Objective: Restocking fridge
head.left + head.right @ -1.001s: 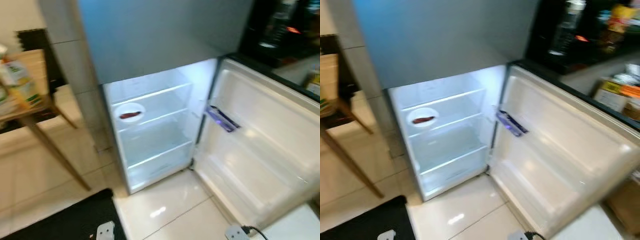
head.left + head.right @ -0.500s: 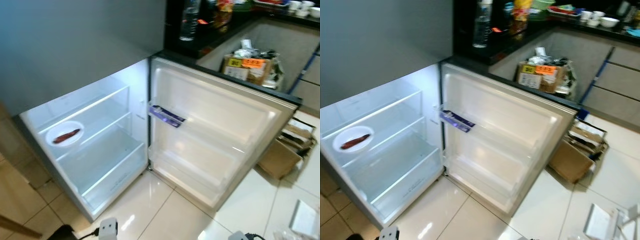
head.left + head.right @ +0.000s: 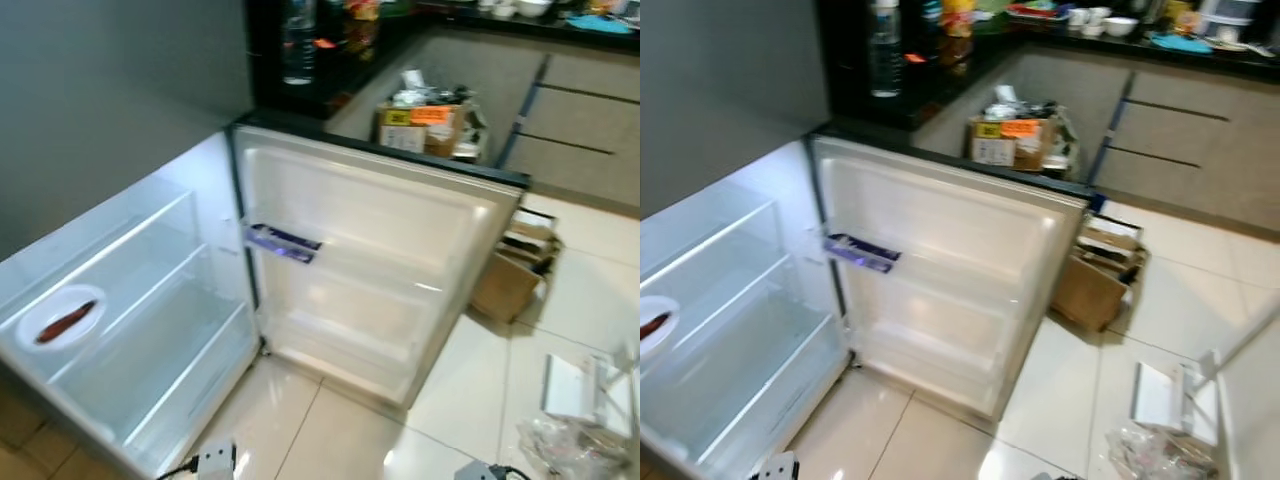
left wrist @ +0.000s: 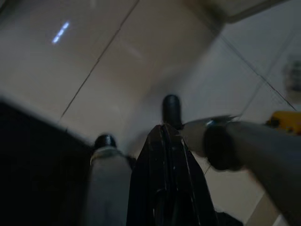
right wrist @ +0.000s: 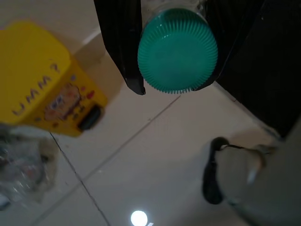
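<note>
My right fingers (image 5: 171,89) are clamped on the green-capped bottle (image 5: 178,49), left fingers (image 4: 164,141) together & idle; I'd keep it upright w/ firm grip, aim for the fridge (image 3: 150,330) door shelf (image 3: 345,335).

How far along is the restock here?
Early. The fridge door stands open. A plate sits on a shelf and one packet in the door. The right gripper holds a green-capped bottle, not yet shelved. The other shelves are bare.

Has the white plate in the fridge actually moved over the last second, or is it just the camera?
No. The plate sits on the same fridge shelf, left side, as before. The whole view has swung right, so its drift across the picture is camera motion.
</note>
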Motion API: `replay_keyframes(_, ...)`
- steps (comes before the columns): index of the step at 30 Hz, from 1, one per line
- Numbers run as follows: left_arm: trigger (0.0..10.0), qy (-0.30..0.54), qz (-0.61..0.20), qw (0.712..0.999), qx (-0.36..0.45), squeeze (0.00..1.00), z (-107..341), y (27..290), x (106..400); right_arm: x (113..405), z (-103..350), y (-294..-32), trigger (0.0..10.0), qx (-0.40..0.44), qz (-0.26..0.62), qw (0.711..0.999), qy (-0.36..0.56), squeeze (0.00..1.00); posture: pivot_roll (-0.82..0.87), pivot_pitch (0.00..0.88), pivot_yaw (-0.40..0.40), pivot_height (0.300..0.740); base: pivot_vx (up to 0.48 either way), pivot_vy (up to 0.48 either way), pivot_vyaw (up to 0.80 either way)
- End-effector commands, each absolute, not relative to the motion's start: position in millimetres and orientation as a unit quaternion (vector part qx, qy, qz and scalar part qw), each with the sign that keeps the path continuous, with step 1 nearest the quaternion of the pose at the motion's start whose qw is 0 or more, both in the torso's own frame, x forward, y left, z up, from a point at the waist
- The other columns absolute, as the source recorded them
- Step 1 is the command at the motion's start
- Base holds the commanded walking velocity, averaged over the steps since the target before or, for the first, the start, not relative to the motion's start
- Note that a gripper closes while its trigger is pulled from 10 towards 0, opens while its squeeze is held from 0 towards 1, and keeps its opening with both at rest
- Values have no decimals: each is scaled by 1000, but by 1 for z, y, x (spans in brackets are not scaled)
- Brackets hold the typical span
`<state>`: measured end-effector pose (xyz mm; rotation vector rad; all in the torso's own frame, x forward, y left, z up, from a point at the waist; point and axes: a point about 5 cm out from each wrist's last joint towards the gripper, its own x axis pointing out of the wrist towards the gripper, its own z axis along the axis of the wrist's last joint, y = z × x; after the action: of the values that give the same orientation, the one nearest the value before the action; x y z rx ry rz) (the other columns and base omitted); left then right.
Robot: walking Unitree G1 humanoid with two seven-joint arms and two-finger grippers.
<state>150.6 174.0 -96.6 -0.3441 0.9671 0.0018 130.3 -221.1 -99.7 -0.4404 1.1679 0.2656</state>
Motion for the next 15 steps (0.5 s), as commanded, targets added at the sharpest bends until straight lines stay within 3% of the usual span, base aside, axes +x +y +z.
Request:
replay_keyframes(1,10000,479,6,863,-161,0,-101,175,139,129,-101,-219,10000,-205,126,801,549,0,-88,10,-25,740,0,0,-788)
replay_keyframes(15,10000,473,4,869,-146,0,-98,182,144,132,-102,-209,10000,-198,127,806,543,0,-77,0,-1,740,0,0,-788)
